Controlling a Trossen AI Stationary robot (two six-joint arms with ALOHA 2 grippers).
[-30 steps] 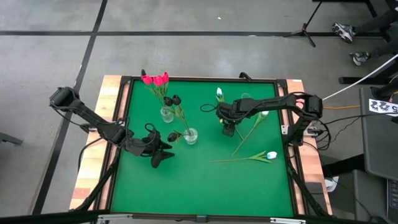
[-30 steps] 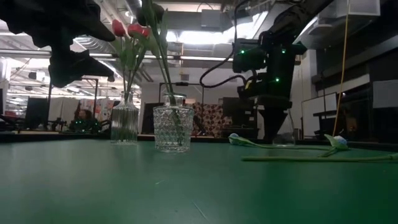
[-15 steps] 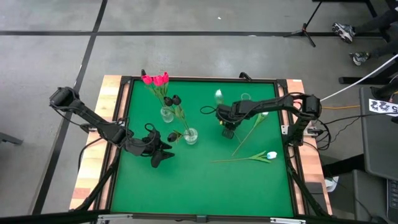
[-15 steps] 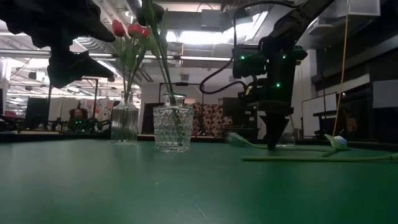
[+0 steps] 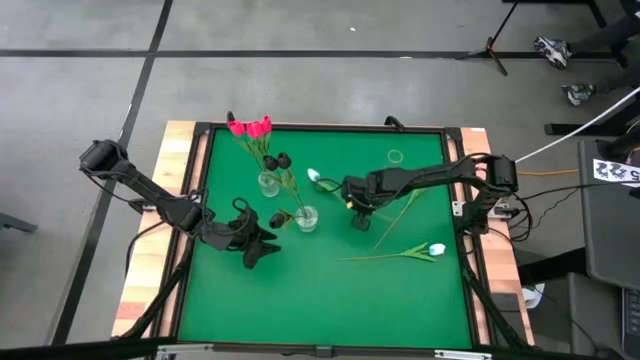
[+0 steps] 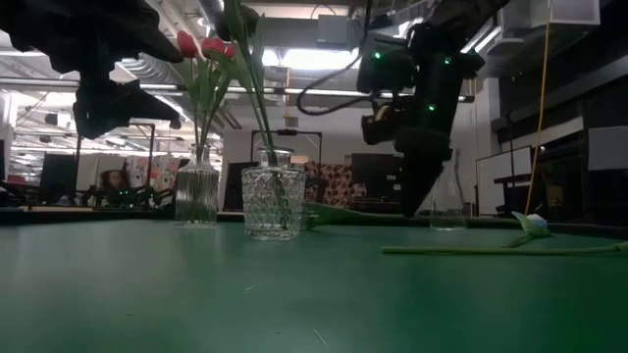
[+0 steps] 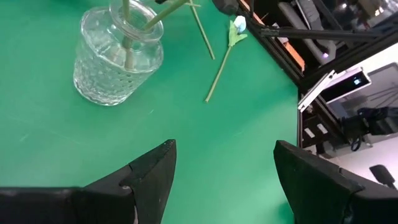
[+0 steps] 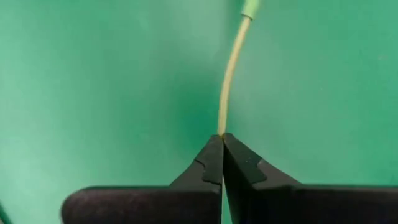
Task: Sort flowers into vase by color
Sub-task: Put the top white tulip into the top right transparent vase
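The left gripper (image 5: 250, 243) waited well above the mat near the left edge, fingers (image 7: 152, 177) spread apart, empty. Just right of it stood the two vases (image 5: 307, 218), already holding pink and black flowers (image 5: 250, 128). Further right, the right gripper (image 5: 358, 208) was clamped on a white tulip's stem (image 8: 229, 81), arm stretched in from the right edge, head (image 5: 313, 176) pointing toward the vases. The thin stem could slip or pivot in so narrow a pinch, or the head might knock a vase. Another white tulip (image 5: 436, 249) lay rightmost
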